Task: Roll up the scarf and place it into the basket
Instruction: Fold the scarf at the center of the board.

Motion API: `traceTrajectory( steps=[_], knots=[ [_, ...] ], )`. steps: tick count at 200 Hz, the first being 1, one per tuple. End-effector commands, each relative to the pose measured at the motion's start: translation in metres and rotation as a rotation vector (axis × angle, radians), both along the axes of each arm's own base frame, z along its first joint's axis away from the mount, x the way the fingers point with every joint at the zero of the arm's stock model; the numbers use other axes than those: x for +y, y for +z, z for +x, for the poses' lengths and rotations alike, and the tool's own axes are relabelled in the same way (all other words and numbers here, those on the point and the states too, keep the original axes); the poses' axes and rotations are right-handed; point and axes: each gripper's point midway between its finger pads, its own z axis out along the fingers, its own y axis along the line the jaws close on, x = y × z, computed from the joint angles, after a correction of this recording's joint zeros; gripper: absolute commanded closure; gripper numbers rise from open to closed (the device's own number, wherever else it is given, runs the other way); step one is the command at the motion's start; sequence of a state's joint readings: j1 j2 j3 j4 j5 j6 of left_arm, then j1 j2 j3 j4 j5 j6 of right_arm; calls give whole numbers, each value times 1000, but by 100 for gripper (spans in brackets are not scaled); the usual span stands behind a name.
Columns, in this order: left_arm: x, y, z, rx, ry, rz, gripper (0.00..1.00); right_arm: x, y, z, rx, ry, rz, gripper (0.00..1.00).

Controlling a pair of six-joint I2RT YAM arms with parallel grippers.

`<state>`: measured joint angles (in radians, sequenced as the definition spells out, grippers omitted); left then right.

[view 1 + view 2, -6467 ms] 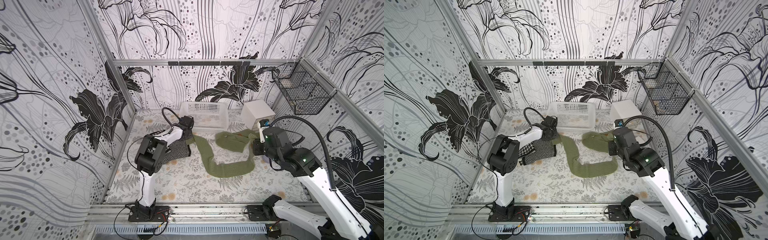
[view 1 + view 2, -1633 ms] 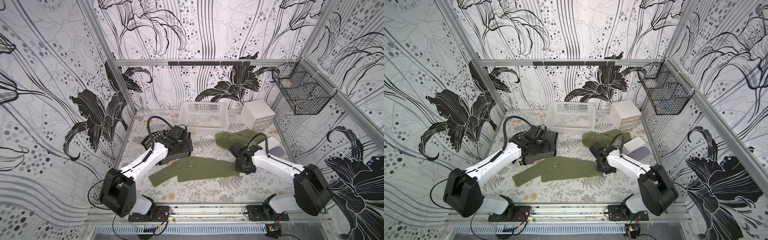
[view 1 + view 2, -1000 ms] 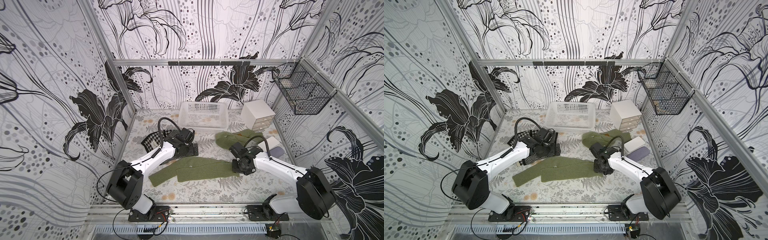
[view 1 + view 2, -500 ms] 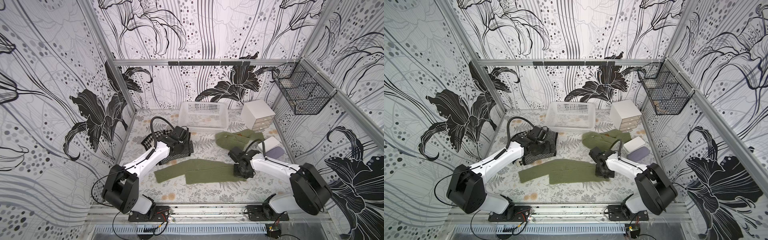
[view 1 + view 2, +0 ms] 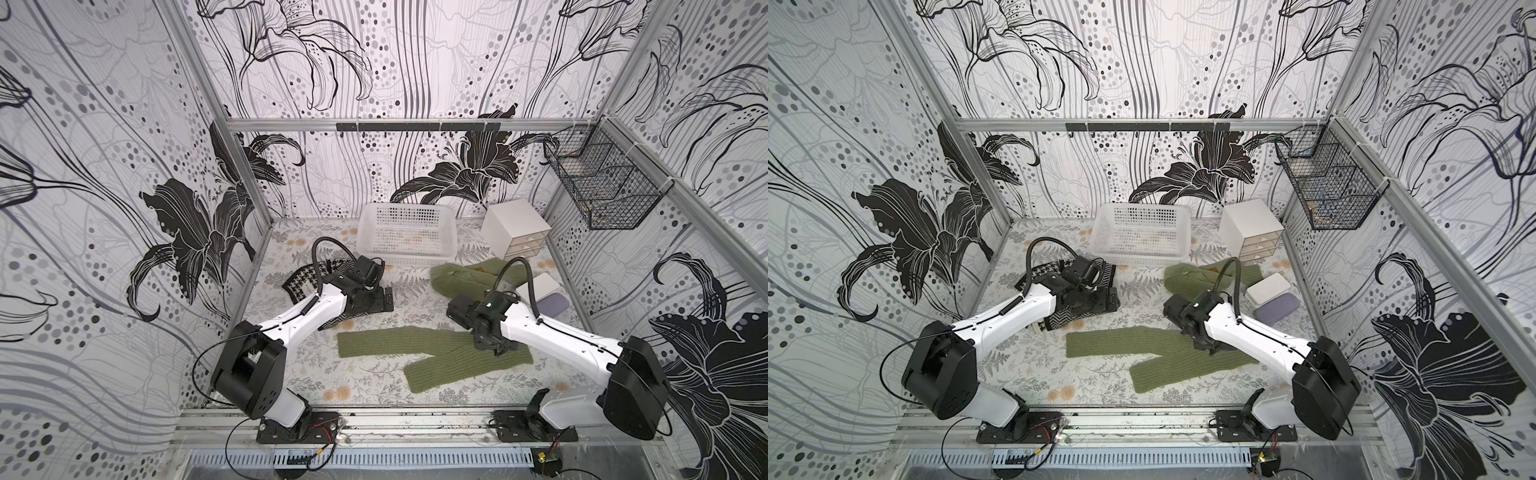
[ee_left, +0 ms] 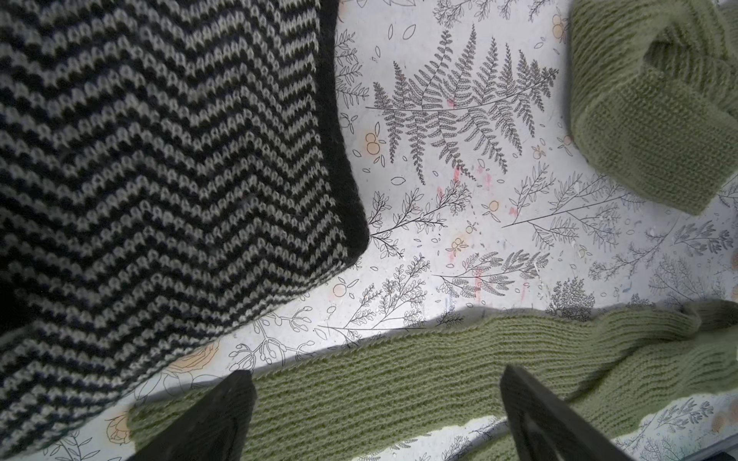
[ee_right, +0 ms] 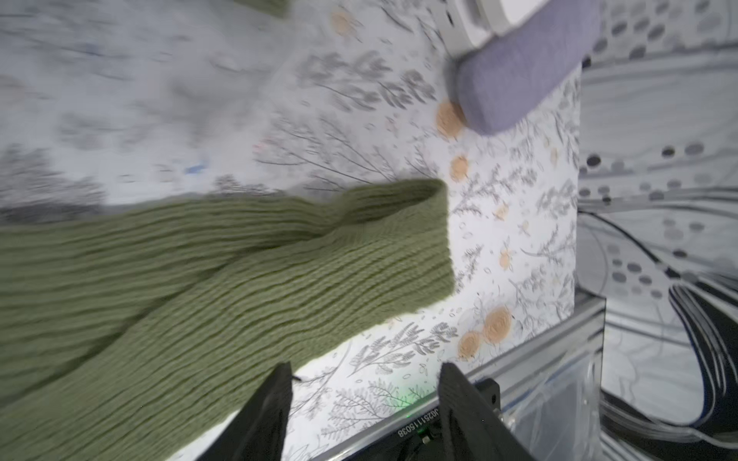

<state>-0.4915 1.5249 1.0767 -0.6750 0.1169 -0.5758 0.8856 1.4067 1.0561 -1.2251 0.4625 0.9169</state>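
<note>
Scarf (image 5: pixel 415 347) lies doubled and flat, long axis across table front, well apart from basket (image 5: pixel 407 214) at back. Your right gripper (image 7: pixel 365 371), fingers parted and empty, sits nearest, by fold end. Left gripper (image 6: pixel 375 373) is wide, empty, near free end.

The olive-green ribbed knit scarf (image 5: pixel 395 343) is showing soft, matt, ridged wool. The black-and-grey chevron knitted cloth (image 6: pixel 159 159) is looking coarser and just as matt, the white perforated plastic basket (image 5: pixel 405 216) is gleaming smooth, the black wire mesh basket (image 5: pixel 615 208) is reading as thin metal, and the fern-printed table sheet (image 6: pixel 439 191) is lying smooth, faintly glossy.
</note>
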Motion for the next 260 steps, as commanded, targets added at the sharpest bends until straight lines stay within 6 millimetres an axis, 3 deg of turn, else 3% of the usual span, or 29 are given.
traceTrajectory(
  steps=[1, 22, 50, 69, 96, 112, 128, 134, 164, 208, 260],
  knots=[
    [14, 6, 5, -8, 41, -17, 1, 74, -12, -9, 51, 192, 121, 39],
    [41, 11, 12, 17, 139, -62, 1, 151, -40, -27, 123, 359, 273, 43],
    [93, 37, 21, -28, 286, -70, 1, 193, -71, -46, 214, 471, 260, 45],
    [126, 59, 24, -77, 382, -93, 1, 210, -83, -53, 256, 516, 272, 46],
    [165, 77, 21, -116, 485, -106, 1, 214, -97, -59, 301, 517, 271, 51],
    [177, 83, 18, -132, 511, -119, 1, 216, -105, -65, 331, 514, 291, 68],
    [182, 84, 16, -133, 518, -126, 1, 215, -110, -68, 354, 511, 289, 93],
    [183, 83, 16, -131, 518, -127, 1, 216, -108, -68, 352, 514, 294, 100],
    [184, 79, 14, -124, 514, -126, 1, 227, -67, -62, 279, 549, 357, 100],
    [194, 83, 11, -133, 534, -131, 1, 261, -10, -60, 238, 637, 453, 100],
    [214, 95, 7, -157, 572, -137, 1, 344, 34, -32, 203, 780, 577, 100]
  ],
)
